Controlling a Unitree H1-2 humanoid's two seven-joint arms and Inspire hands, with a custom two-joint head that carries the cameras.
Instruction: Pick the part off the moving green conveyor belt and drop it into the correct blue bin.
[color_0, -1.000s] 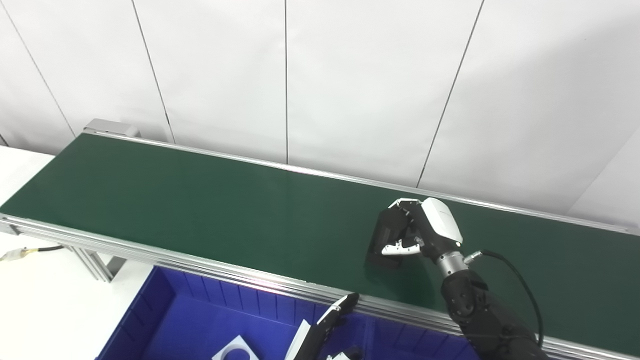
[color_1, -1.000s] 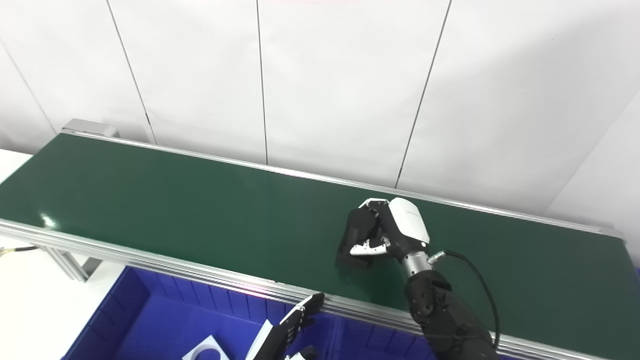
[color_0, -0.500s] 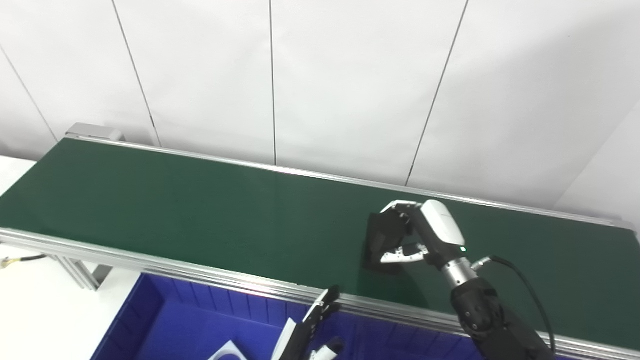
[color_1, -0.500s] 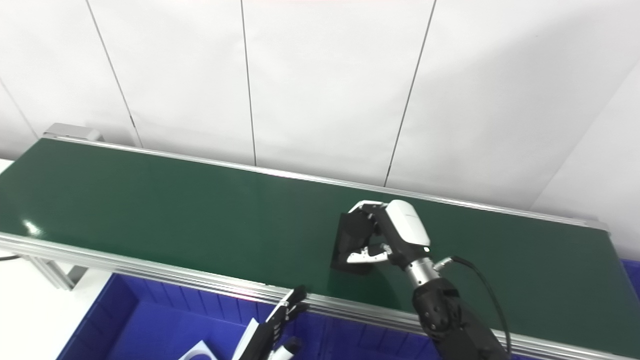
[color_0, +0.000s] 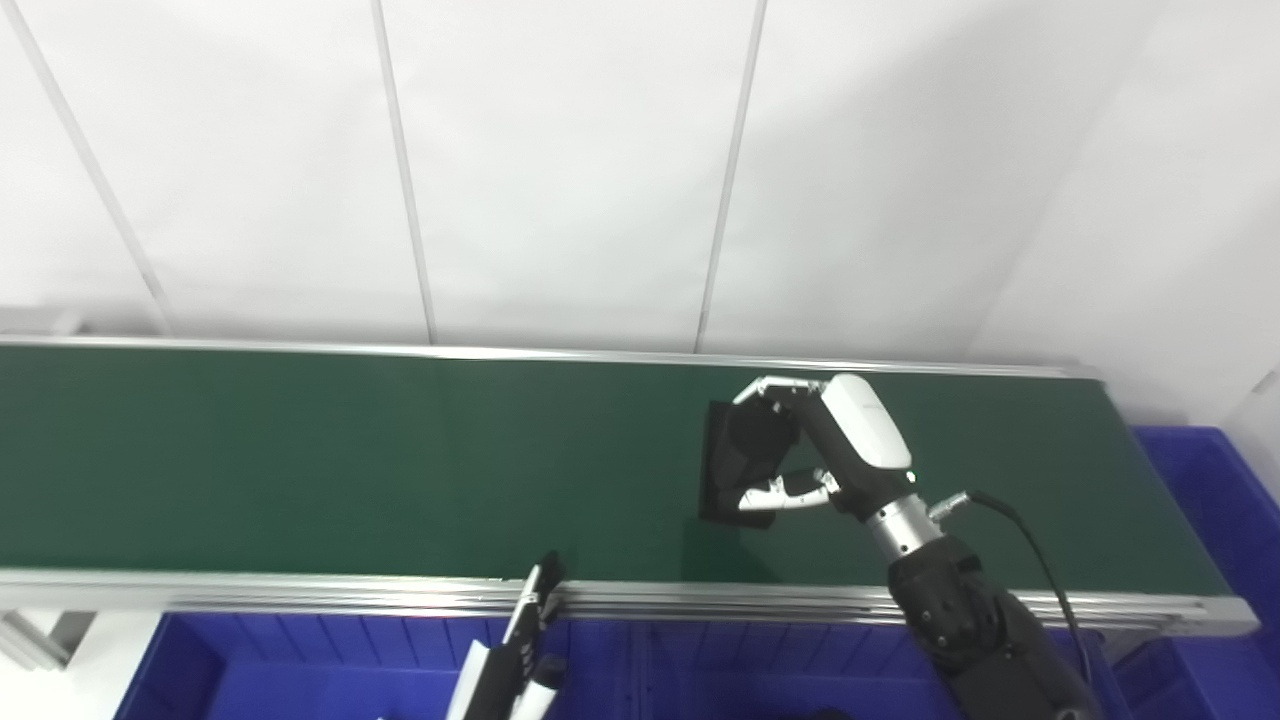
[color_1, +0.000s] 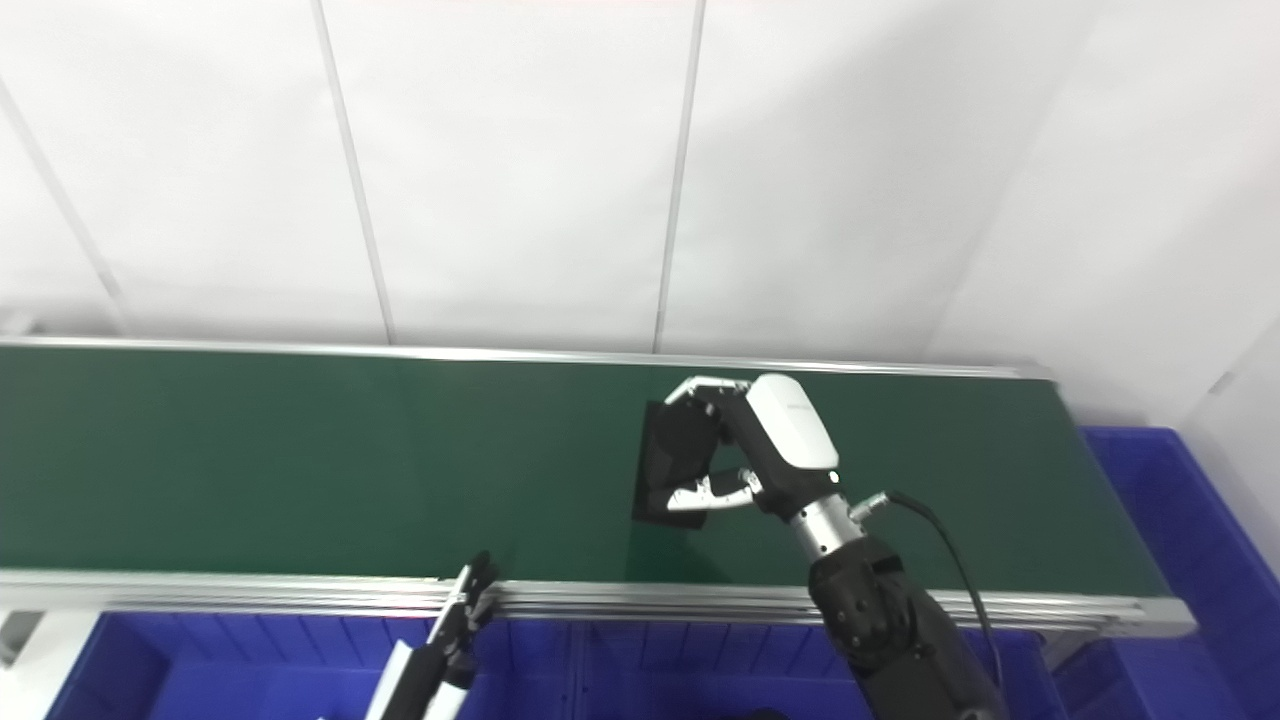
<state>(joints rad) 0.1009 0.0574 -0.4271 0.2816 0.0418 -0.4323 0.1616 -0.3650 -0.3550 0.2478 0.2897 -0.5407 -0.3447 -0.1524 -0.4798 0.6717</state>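
A flat black square part (color_0: 722, 470) is held tilted just above the green conveyor belt (color_0: 300, 470), with my right hand (color_0: 815, 455) shut on it, fingers over its top edge and thumb under its lower edge. In the right eye view the same black part (color_1: 662, 465) hangs in the right hand (color_1: 755, 450) over the belt (color_1: 250, 470). My left hand (color_0: 515, 655) shows at the bottom edge below the belt's front rail, fingers stretched out straight and holding nothing.
A blue bin (color_0: 300, 670) lies below the belt's front rail (color_0: 700, 600). Another blue bin (color_0: 1215, 520) stands past the belt's right end. White wall panels rise behind the belt.
The camera has swung to the right, so the belt's right end and the right bin now show. The right hand keeps its hold on the black part, now lifted slightly.
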